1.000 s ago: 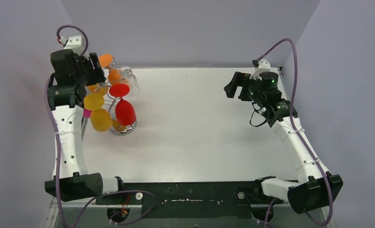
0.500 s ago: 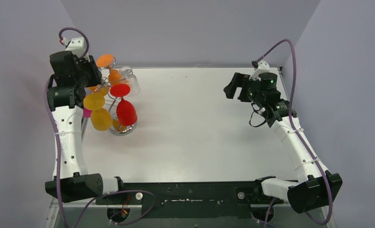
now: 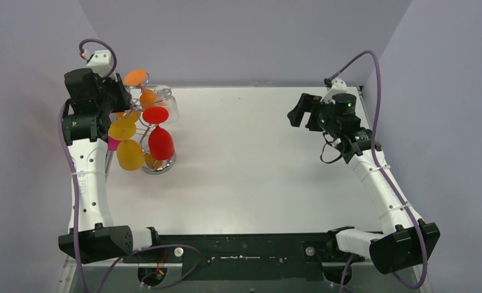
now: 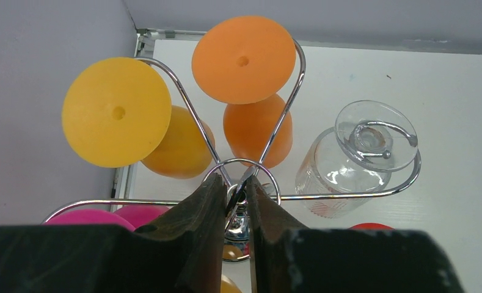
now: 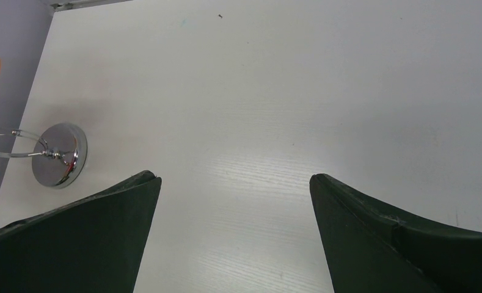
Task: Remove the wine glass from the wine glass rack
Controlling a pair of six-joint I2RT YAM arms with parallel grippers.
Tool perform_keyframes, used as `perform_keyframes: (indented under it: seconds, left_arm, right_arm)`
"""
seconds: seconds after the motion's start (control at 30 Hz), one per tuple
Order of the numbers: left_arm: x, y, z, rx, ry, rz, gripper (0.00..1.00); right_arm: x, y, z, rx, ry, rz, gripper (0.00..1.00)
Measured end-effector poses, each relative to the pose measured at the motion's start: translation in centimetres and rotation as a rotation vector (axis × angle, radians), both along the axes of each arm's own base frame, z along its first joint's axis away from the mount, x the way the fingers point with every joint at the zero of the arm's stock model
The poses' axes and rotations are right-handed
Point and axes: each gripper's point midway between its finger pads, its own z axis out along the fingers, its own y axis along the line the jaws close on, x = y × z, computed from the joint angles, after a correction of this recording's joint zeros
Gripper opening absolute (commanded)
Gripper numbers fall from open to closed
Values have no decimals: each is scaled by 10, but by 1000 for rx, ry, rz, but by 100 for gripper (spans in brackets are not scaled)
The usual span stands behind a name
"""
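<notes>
Silver wire wine glass rack stands at the far left of the white table in your top view, round shiny base down, upright. All glasses hang on it upside down: orange plastic wine glass, clear wine glass, red plastic wine glass, yellow plastic wine glass, and a pink one mostly hidden behind the arm. Your left gripper sits at the rack's top. The right gripper hangs over the far right of the table, well apart from the rack.

Left wrist view: the two black fingers are drawn nearly together, clamped on the central wire where the scroll arms meet. Orange foot far centre, yellow foot to its left, clear glass on the right arm, pink at the lower left edge. None is off its arm.

Right wrist view: jaws spread wide, nothing between them, only bare table below. The rack's base shows at the left edge, apart from the fingers.
</notes>
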Motion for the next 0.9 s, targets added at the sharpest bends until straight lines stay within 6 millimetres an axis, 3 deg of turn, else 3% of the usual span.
perform_keyframes:
  seconds: [0.27,0.5,0.7,0.83,0.9]
  left_arm:
    - [0,-1,-1,17,-1,-36,22]
    - [1,3,-7,-1,15,-52,23]
    - [2,1,-8,-6,14,-74,13]
    - [2,-1,-8,2,12,-102,0]
    - [1,-3,-8,-5,13,-110,0]
  right_arm:
    - [0,0,0,9,4,-4,100]
    - [0,1,0,13,6,-6,100]
    - [0,1,0,15,7,-7,100]
    - [0,1,0,15,7,-7,100]
    - [0,1,0,16,8,-7,100]
